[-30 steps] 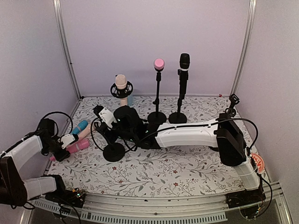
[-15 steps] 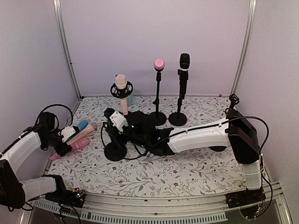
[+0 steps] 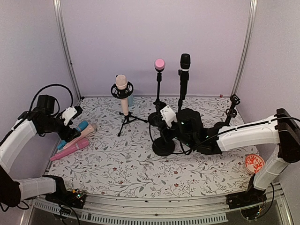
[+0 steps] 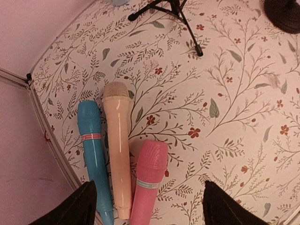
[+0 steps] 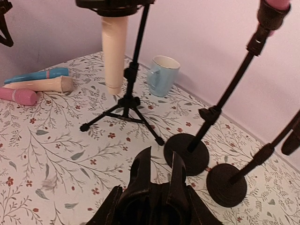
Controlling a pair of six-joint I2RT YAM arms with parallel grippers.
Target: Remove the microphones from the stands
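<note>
The bare black round-based stand (image 3: 163, 146) is dragged toward the desk's right edge with the right gripper (image 5: 160, 154), closure indeterminable. The parted left gripper (image 4: 147, 192) is withdrawn from three freed coloured handheld microphones (image 4: 117, 150).

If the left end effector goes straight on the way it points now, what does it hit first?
Most likely the pink microphone, lying centred between the open fingers of the left end effector in its wrist view, beside the beige microphone. How far off it is I cannot tell.
</note>
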